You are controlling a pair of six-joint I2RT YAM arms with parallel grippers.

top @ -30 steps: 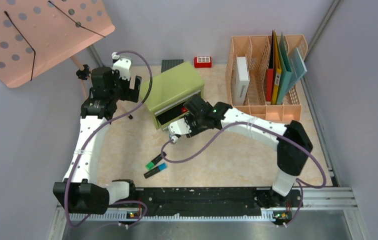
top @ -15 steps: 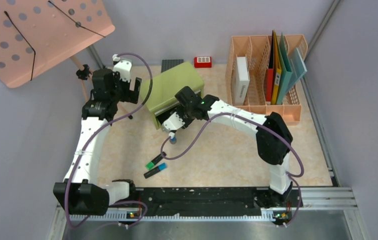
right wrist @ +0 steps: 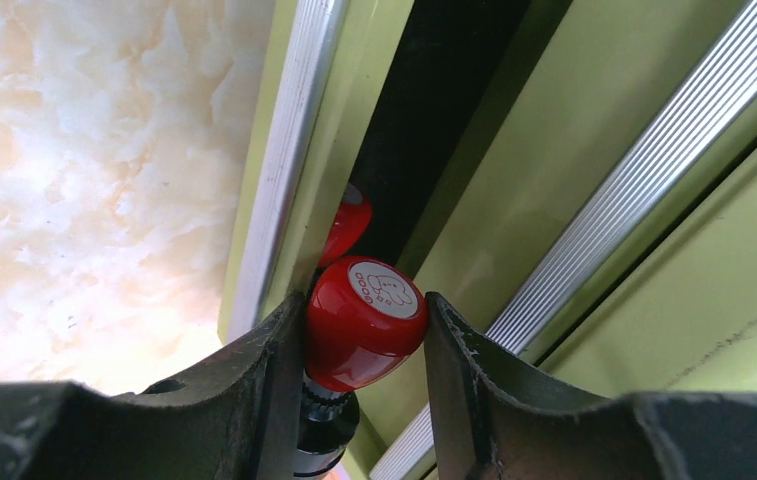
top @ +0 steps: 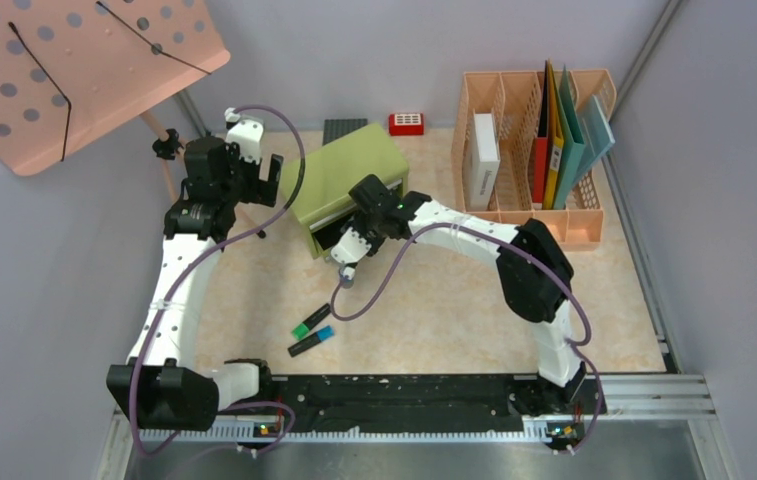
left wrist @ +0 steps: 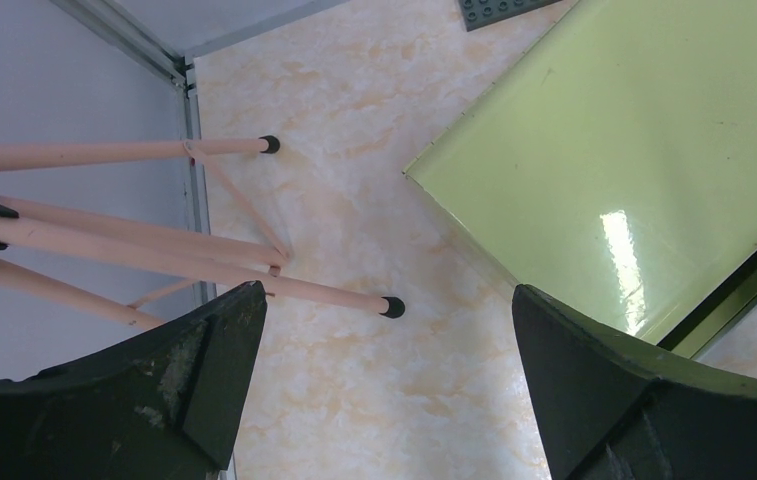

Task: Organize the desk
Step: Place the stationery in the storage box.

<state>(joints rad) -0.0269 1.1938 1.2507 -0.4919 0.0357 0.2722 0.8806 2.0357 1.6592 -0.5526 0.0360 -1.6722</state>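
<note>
The desk (top: 454, 300) is a beige marble-patterned tabletop. A green drawer cabinet (top: 344, 175) stands at its back middle, its lower drawer (right wrist: 434, 130) pulled open a dark gap. My right gripper (top: 352, 243) is at that drawer's front, shut on a red-knobbed stamp (right wrist: 359, 325) with a white dog label; the knob sits between the two fingers at the drawer's lip. Another red piece (right wrist: 346, 225) shows just inside the gap. My left gripper (top: 272, 170) hangs open and empty left of the cabinet, above bare desk (left wrist: 384, 390).
A green highlighter (top: 311, 323) and a blue one (top: 311, 343) lie near the front. A peach file rack (top: 534, 150) with folders stands back right. A red block (top: 406, 123) and a dark plate (top: 342, 128) lie behind the cabinet. The peach board's stand legs (left wrist: 154, 250) spread at the left.
My right arm has swung left and pushed the held stamp up to the open drawer's front. The left arm has stayed still.
</note>
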